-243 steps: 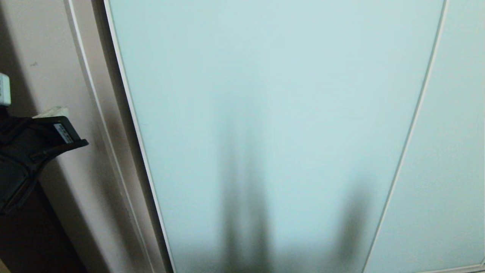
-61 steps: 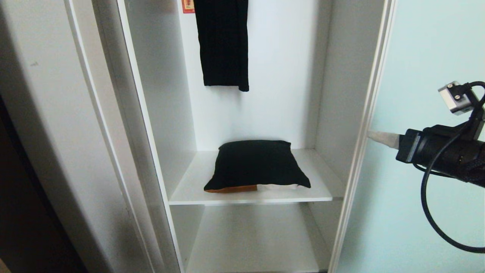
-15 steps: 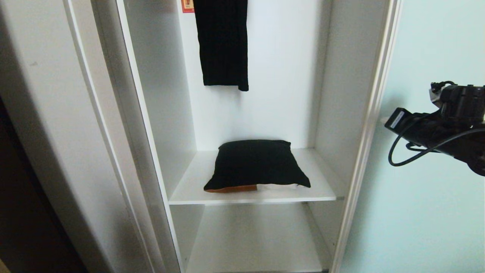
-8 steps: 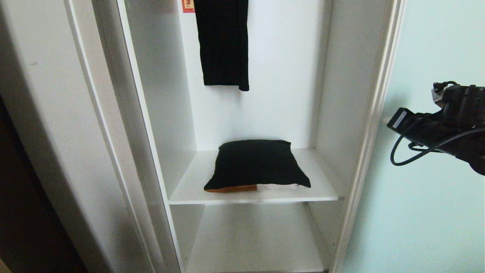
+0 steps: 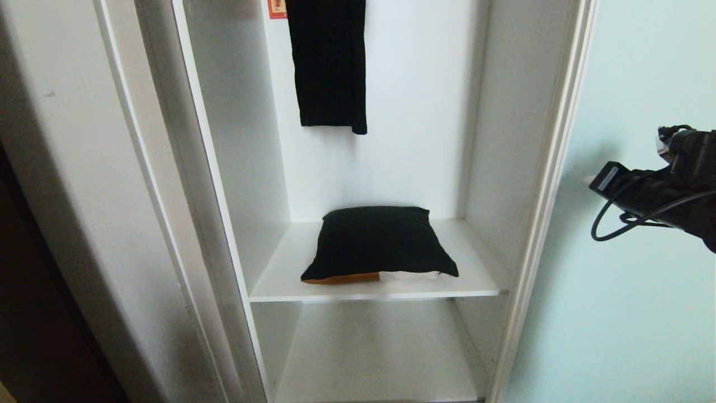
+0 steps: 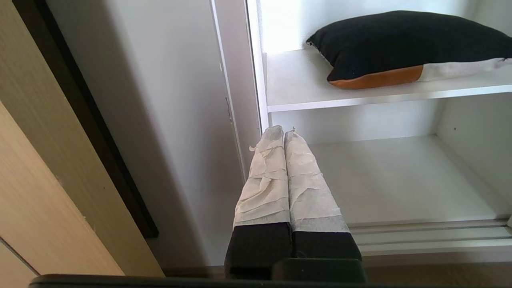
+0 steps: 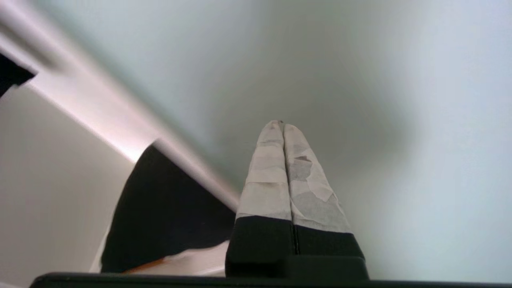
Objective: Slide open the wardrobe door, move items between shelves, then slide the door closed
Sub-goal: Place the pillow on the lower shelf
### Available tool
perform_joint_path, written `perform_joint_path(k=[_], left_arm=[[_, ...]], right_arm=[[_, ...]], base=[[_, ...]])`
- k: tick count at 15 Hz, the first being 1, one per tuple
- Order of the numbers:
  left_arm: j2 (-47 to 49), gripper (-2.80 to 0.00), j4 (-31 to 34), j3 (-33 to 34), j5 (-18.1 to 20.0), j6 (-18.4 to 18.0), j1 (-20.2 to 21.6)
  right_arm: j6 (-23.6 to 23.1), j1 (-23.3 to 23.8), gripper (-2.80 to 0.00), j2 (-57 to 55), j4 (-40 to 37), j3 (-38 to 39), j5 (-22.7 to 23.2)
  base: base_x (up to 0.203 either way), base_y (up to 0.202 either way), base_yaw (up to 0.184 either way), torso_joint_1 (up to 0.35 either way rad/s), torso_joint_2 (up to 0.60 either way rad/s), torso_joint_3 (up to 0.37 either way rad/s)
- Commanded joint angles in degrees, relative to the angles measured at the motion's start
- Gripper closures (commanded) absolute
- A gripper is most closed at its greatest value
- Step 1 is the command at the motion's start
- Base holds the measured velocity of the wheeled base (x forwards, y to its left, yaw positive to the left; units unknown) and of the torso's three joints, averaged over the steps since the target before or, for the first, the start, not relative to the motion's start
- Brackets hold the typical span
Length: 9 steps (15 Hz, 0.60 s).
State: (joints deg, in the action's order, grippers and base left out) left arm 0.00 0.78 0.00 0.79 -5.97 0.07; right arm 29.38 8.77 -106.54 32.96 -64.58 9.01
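A white wardrobe point(image 5: 520, 140) stands open ahead, its back wall point(image 5: 414, 112) bright with daylight and its inner sides greyer in shade. A dark garment point(image 5: 330, 61) hangs against the back wall, with a small red tag point(image 5: 276, 8) near its top edge. To the left rises an off-white side post point(image 5: 72, 168), plain but for a faint scuff. Beyond the post runs a dark strip point(image 6: 86, 116), then a pale wood-grain panel point(image 6: 36, 192). A ridged track point(image 6: 432, 232) runs along the wardrobe's foot.
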Motion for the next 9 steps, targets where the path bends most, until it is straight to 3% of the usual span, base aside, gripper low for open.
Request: perform_joint_path(k=[1, 9], left_arm=[[0.09, 0.0, 0.01, 0.09, 0.0, 0.0, 0.01], [0.09, 0.0, 0.01, 0.09, 0.0, 0.0, 0.01]], right_arm=[[0.15, 1.57, 0.0, -1.74, 0.18, -1.18, 0.13], [0.15, 4.83, 0.0, -5.44, 0.38, -3.97, 1.34]], base=[[0.0, 0.0, 0.0, 0.0, 0.0, 0.0], [0.0, 0.0, 0.0, 0.0, 0.0, 0.0]])
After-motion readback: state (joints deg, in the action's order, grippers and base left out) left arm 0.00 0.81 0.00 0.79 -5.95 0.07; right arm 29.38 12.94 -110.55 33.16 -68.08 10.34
